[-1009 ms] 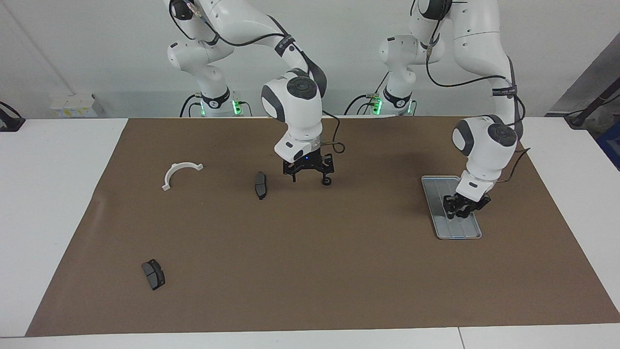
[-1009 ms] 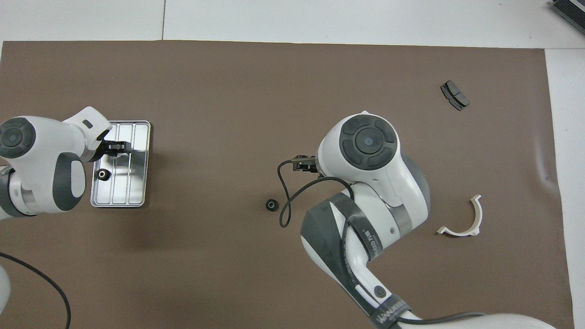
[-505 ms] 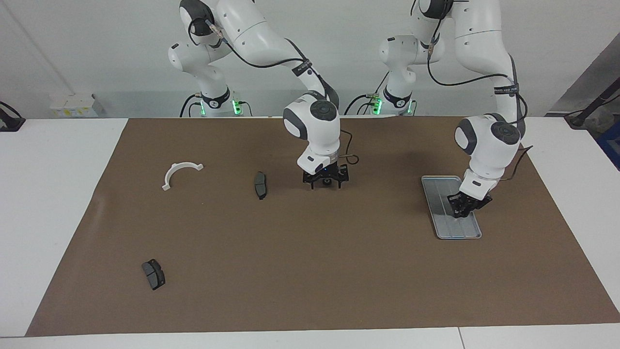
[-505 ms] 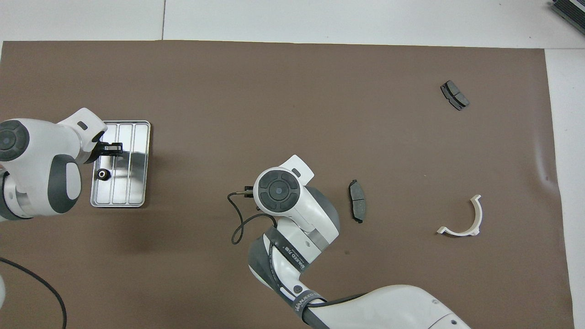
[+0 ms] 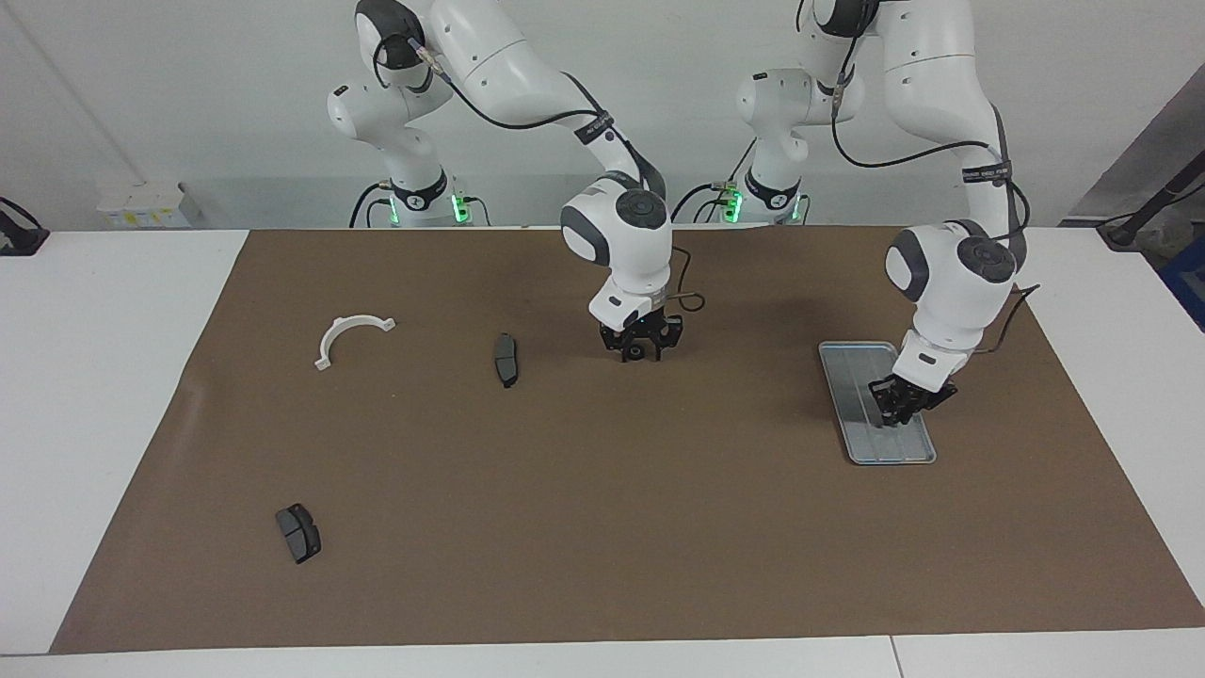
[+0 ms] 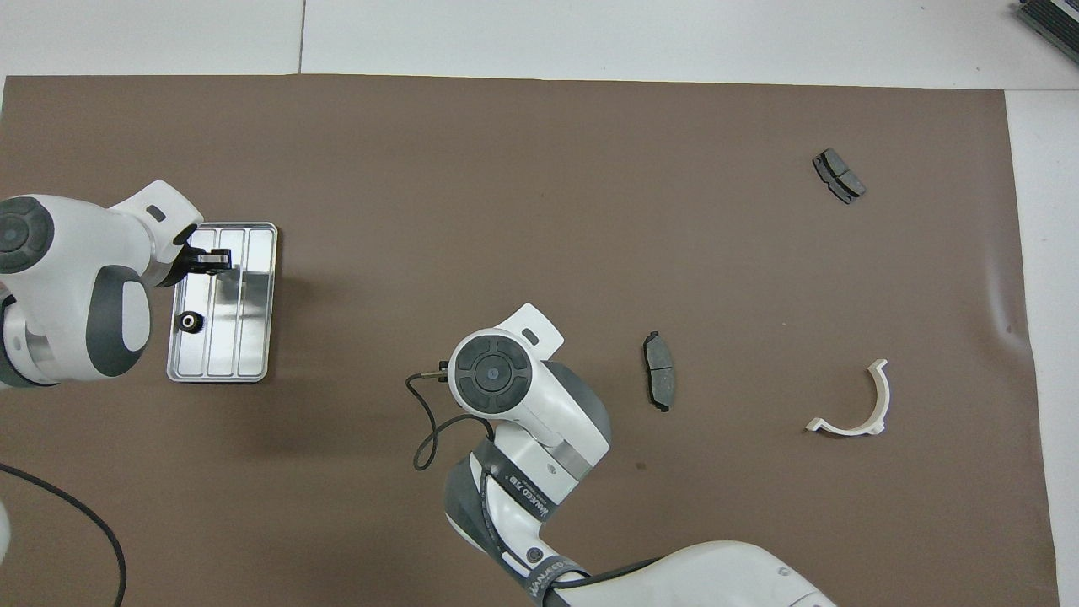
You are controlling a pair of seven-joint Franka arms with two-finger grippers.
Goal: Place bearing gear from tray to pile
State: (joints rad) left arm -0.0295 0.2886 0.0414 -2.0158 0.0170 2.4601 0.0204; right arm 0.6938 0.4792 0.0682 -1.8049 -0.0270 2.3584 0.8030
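The left gripper [image 5: 896,412], likely closed on something, is down in the tray [image 5: 852,414] beside a bearing gear [image 6: 190,320]; the right gripper [image 5: 641,353] straddles another gear [image 5: 637,353] mid-mat, grip uncertain.

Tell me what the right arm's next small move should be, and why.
Probably take hold of the bearing gear and lift it just off the mat. The right gripper is down at that gear, which lies short of the pile: the nearest brake pad and the white bracket sit toward the right arm's end. The left gripper moves, likely closed on something, over the tray.
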